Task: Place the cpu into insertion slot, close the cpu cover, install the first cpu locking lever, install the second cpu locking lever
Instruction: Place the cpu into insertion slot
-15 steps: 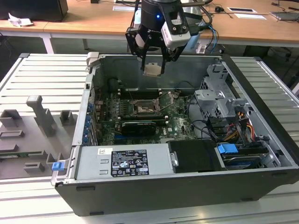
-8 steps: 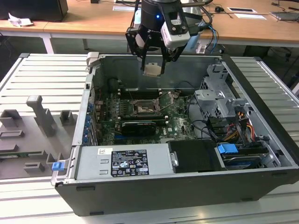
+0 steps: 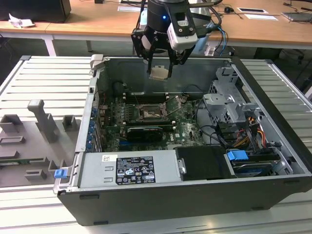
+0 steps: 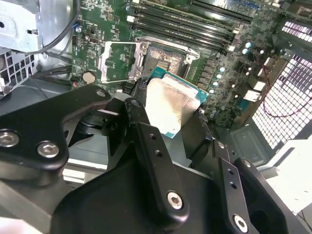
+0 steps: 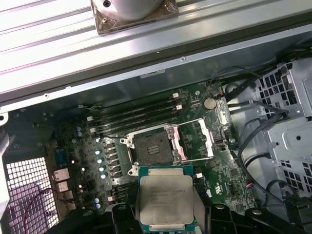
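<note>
1. We see the gripper clenched on the cpu, held above the open computer case.
2. Inside, the insertion slot lies uncovered, its cpu cover swung open.

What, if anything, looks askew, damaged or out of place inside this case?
Nothing stands out. The gripper holds the cpu above the motherboard; the insertion slot lies bare, the cpu cover swung open beside it.
</note>
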`<state>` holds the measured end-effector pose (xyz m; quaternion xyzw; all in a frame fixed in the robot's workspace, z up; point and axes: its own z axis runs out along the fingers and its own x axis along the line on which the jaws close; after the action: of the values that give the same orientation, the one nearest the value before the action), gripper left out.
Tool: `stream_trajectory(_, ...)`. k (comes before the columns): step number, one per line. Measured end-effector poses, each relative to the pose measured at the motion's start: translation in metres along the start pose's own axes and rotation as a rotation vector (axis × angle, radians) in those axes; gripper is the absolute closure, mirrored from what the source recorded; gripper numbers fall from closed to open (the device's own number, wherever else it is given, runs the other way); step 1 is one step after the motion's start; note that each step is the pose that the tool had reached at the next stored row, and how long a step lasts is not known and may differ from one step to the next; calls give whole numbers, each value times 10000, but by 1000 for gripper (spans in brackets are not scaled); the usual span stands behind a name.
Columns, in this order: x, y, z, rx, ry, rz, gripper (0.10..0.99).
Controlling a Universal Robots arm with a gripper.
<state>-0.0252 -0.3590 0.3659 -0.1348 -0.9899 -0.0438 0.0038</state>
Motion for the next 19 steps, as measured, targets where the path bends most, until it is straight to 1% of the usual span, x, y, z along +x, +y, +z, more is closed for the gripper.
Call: stream_trajectory(19,0,-1,7,-11,-54,631,557)
